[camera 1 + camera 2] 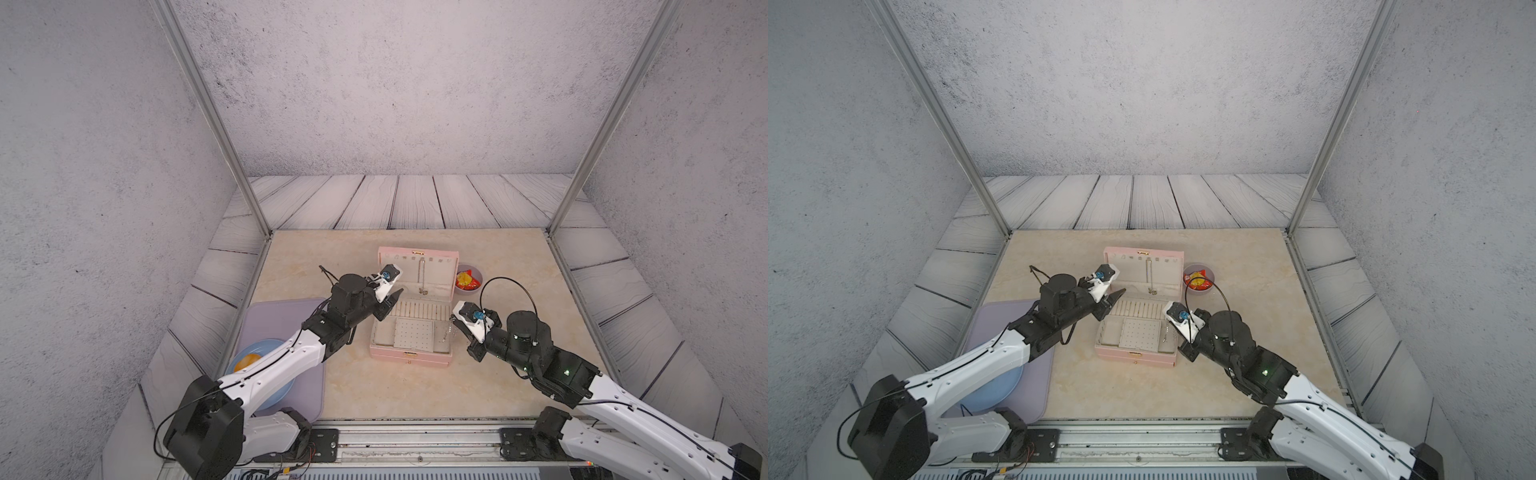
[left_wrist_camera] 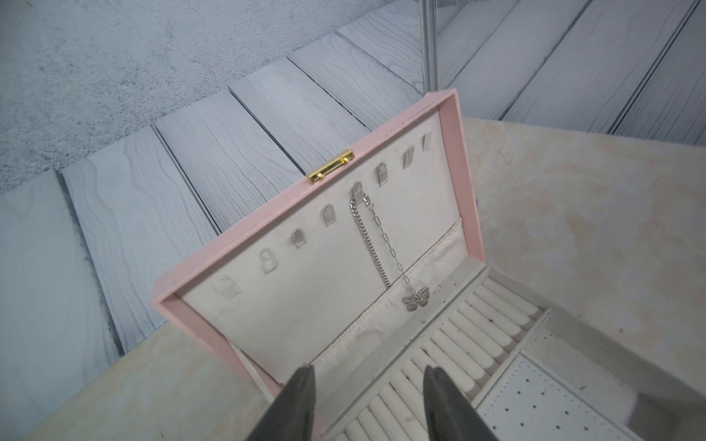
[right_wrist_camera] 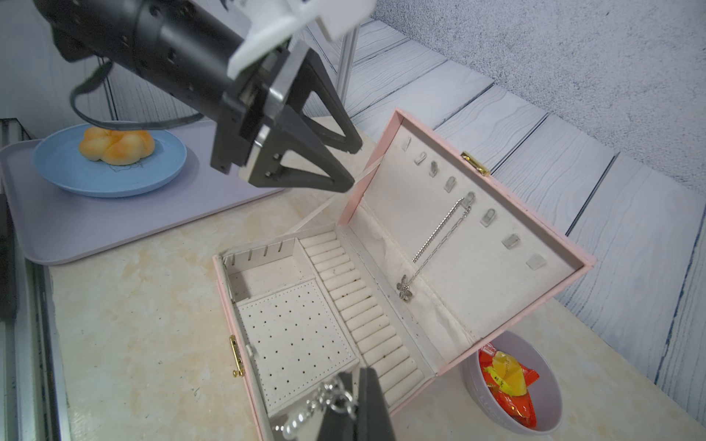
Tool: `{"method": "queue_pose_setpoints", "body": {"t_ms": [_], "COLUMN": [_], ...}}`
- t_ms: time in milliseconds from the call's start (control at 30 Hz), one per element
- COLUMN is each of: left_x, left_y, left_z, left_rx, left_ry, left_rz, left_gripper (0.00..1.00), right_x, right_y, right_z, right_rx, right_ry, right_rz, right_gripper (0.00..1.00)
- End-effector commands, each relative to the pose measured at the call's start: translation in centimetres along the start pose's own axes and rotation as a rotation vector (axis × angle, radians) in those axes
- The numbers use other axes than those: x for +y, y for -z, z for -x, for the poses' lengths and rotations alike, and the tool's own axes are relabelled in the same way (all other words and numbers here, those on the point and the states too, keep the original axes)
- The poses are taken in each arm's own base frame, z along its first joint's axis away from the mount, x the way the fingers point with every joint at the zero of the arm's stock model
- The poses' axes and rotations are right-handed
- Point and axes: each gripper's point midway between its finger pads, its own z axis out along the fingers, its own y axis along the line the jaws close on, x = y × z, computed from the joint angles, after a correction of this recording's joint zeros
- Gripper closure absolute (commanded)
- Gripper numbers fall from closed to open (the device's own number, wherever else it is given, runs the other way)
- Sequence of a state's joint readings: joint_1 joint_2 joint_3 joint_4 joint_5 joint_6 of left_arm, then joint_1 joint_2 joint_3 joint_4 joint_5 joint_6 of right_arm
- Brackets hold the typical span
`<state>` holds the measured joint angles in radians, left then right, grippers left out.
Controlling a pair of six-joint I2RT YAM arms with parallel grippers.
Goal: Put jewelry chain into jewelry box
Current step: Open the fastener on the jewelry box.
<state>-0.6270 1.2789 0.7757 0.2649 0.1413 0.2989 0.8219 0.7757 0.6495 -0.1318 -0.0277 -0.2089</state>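
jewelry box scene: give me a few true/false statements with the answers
1. The jewelry box has its lid open. True.
2. The jewelry chain hangs from the right gripper. True.
3. The left gripper is clamped on the jewelry chain. False: its jaws are open and empty, clear of the chain.
4. The grey bowl near the box is empty. False: it holds a red and yellow snack packet.
5. The right gripper is open. False: it is shut on a beaded chain.
6. A bread roll sits on the blue plate. True.
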Motion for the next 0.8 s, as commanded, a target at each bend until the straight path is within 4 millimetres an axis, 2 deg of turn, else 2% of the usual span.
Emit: {"method": "queue_pose_setpoints", "body": {"t_ms": [0,200,300,433,567,767], "left_x": [1.2,2.3,2.3,3.1,4.0,4.2], "left_y": [-1.4,-3.3,-4.4,-5.6,-6.1,-6.7], "left_z": [2.3,3.3,3.7,3.7,3.4,3.2], "left_rx": [-0.071,-0.107,-0.117,-0.103,-0.078,-0.053], "left_ry": [-0.198,-0.279,-0.306,-0.318,-0.311,-0.293], "left_rz": [0.059,0.113,0.099,0.124,0.159,0.15], "left_gripper": [0.49,0.51,0.51,0.51,0.52,0.52], "right_x": [0.3,0.1,0.1,0.1,0.0,0.0], "right_y": [-0.5,-0.8,-0.9,-0.9,-0.7,-0.5], "right_z": [0.6,0.5,0.4,0.3,0.4,0.5], "right_rx": [-0.029,-0.016,-0.016,-0.013,-0.016,-0.024], "right_ry": [-0.013,-0.017,-0.017,-0.017,-0.015,-0.017], "right_rz": [0.015,0.008,0.006,0.003,-0.002,-0.005], "right_gripper": [1.0,1.0,1.0,1.0,1.0,1.0]}}
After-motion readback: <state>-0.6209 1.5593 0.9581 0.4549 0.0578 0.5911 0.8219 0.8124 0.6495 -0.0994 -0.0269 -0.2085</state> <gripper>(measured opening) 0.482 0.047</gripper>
